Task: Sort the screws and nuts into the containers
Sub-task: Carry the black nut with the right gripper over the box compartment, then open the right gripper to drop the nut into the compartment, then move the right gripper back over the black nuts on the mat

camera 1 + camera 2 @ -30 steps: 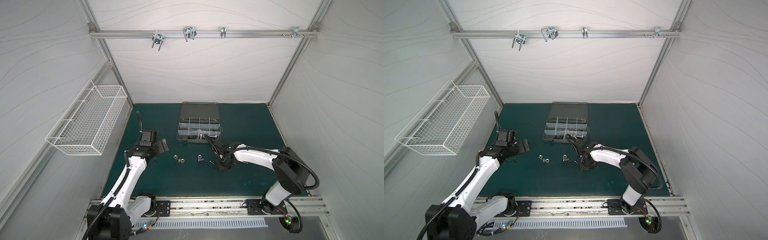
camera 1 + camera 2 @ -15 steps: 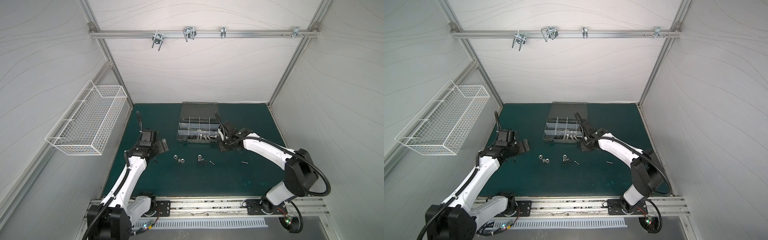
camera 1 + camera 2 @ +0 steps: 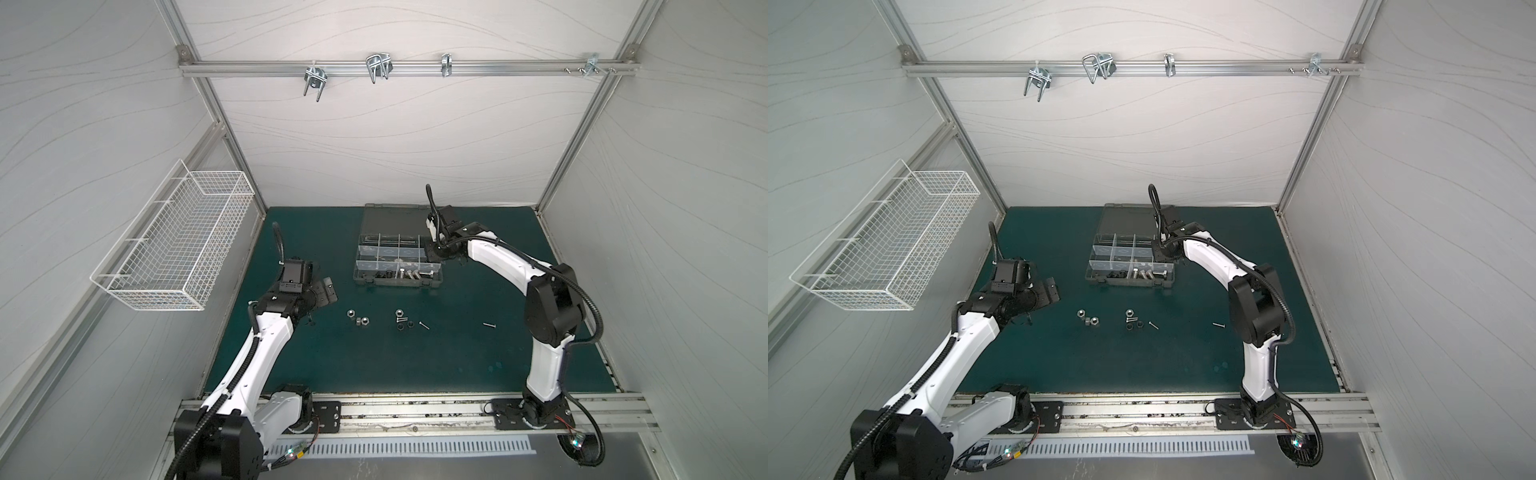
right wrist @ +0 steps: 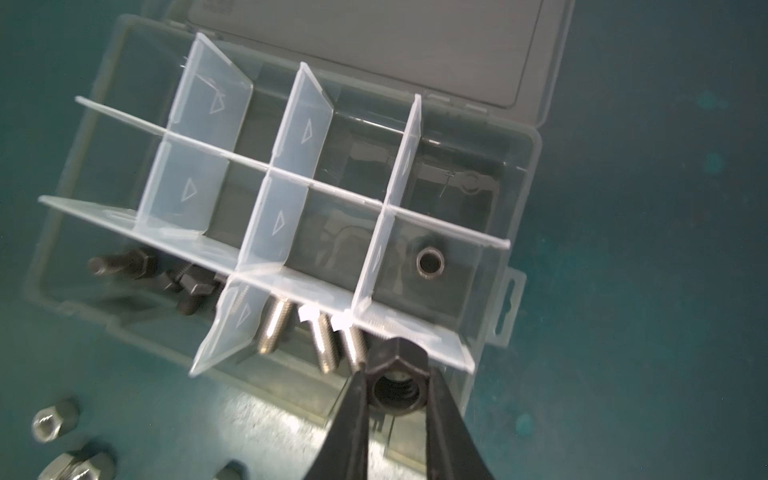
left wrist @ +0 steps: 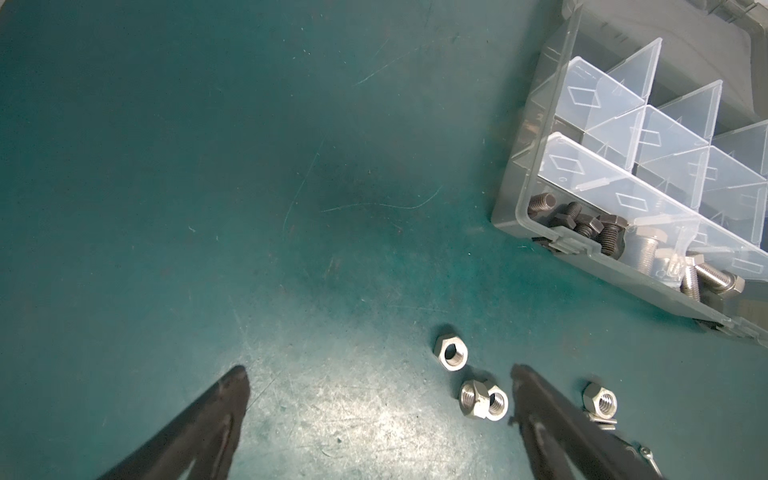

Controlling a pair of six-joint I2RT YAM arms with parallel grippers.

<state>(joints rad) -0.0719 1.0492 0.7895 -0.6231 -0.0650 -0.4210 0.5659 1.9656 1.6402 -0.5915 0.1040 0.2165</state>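
The open grey organizer case (image 3: 397, 284) stands mid-mat, its containers split by clear dividers. My right gripper (image 4: 395, 365) is shut on a black nut (image 4: 397, 376) and hangs over the case's right end (image 3: 1160, 253). A black ring nut (image 4: 430, 262) lies alone in one container. Black bolts (image 4: 124, 264) and silver bolts (image 4: 274, 328) fill the front row. My left gripper (image 5: 380, 374) is open and empty, low over the mat (image 3: 328, 289). Silver nuts (image 5: 451, 353) (image 5: 484, 400) lie just inside its right finger. More nuts (image 3: 399, 312) and thin screws (image 3: 423, 325) (image 3: 489, 325) lie loose in front of the case.
The case's lid (image 3: 392, 218) lies flat behind it. A white wire basket (image 3: 178, 245) hangs on the left wall. Silver hooks (image 3: 378, 66) hang from the overhead rail. Bare green mat (image 3: 415, 365) stretches toward the front rail.
My right gripper has travelled from the loose parts on the mat back to the case's right end, still shut on the black nut. The left arm has not moved.
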